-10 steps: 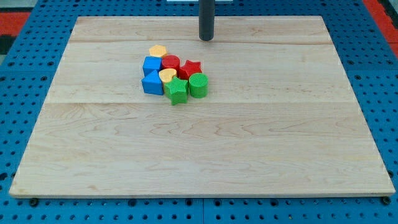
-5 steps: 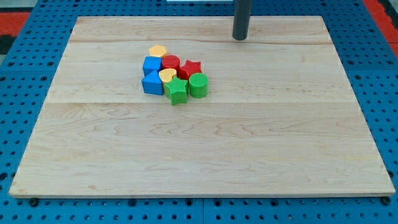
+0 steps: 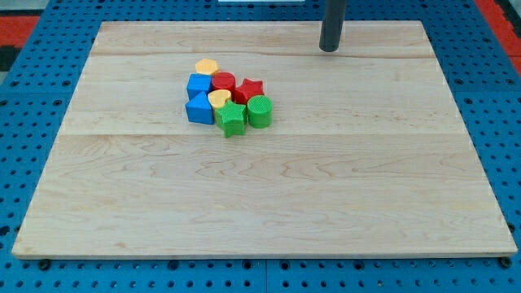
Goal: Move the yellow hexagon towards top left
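Observation:
The yellow hexagon (image 3: 207,66) lies at the top of a tight cluster of blocks left of the board's middle. It touches a blue block (image 3: 198,85) below it and a red cylinder (image 3: 223,81) at its lower right. My tip (image 3: 329,49) stands on the board near the view's top, well to the right of the cluster and clear of every block.
The cluster also holds a red star (image 3: 251,88), a yellow heart (image 3: 218,98), a second blue block (image 3: 199,108), a green star (image 3: 232,119) and a green cylinder (image 3: 260,111). The wooden board (image 3: 260,203) lies on a blue pegboard.
My tip has slid to the right along the top of the board, away from the cluster. No block has moved.

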Robot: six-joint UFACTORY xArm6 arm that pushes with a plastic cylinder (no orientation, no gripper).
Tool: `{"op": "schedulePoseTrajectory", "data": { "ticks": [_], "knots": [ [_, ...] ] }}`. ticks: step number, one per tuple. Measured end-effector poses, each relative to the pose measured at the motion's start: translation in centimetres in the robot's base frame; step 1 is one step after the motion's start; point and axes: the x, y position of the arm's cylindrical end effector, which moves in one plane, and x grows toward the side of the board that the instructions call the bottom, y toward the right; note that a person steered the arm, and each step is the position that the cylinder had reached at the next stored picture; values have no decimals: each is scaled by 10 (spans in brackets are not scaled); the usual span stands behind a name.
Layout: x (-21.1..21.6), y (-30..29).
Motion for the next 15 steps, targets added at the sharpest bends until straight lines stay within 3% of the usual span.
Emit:
{"op": "schedulePoseTrajectory", "data": {
  "ticks": [2, 3, 7, 10, 12, 14, 15],
  "knots": [
    [-42, 70],
    [-45, 73],
    [149, 11],
    [88, -113],
    [85, -162],
    [12, -202],
    [6, -220]
  ]
}}
